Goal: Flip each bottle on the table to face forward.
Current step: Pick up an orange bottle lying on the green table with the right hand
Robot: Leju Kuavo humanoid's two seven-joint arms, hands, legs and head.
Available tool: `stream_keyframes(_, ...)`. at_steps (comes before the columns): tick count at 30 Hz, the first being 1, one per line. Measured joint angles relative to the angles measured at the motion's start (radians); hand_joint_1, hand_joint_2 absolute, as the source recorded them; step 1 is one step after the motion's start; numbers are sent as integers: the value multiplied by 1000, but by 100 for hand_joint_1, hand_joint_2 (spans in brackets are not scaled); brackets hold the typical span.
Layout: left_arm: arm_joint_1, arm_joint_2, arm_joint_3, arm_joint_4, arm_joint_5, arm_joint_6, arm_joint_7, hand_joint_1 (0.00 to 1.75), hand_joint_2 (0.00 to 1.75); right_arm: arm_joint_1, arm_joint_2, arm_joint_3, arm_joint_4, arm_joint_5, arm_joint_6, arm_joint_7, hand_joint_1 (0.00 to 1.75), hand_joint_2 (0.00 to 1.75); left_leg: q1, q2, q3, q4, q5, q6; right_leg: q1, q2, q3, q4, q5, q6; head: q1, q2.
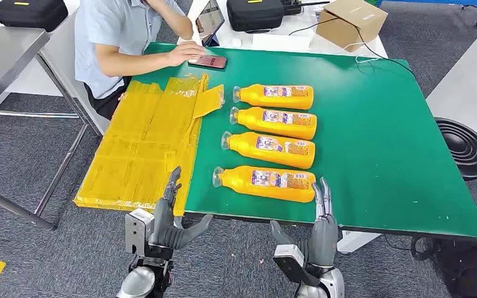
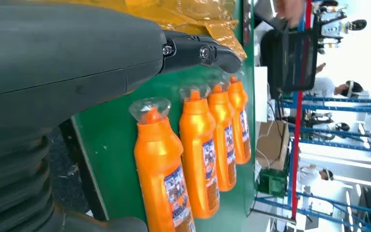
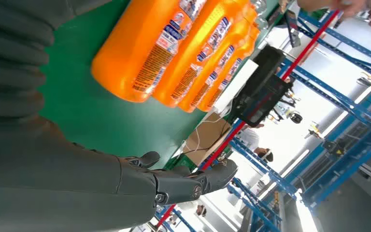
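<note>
Several orange bottles lie on their sides in a column on the green table (image 1: pixel 372 124), caps to the left, labels up. The nearest bottle (image 1: pixel 266 182) is closest to the front edge; the farthest bottle (image 1: pixel 276 95) lies at the back of the column. In the left wrist view the nearest bottle (image 2: pixel 162 169) lies just beyond my hand. In the right wrist view the bottle bases (image 3: pixel 140 58) show. My left hand (image 1: pixel 169 217) is open, above the table's front edge left of the nearest bottle. My right hand (image 1: pixel 323 226) is open, fingers reaching up beside that bottle's base.
Yellow plastic wrapping (image 1: pixel 143 143) covers the table's left part. A person (image 1: pixel 124 37) sits at the far left corner with a hand by a phone (image 1: pixel 208 61). A cardboard box (image 1: pixel 351 22) and black cases stand behind. A black stool (image 1: pixel 466 146) is at the right.
</note>
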Motion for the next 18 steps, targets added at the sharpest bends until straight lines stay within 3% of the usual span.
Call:
stream_keyframes(10, -6, 0, -6, 9, 15, 6, -8, 0, 175, -3, 6, 1, 19, -77, 0, -10, 0, 175, 0, 0, 0, 0, -1, 0, 0, 0, 0, 0, 0, 0, 0, 0)
stream_keyframes(18, -21, 0, -20, 25, 19, 1, -9, 0, 175, -10, 3, -1, 43, 51, 0, 18, 0, 175, 0, 0, 0, 0, 0, 0, 0, 0, 0, 0, 0, 0, 0, 0)
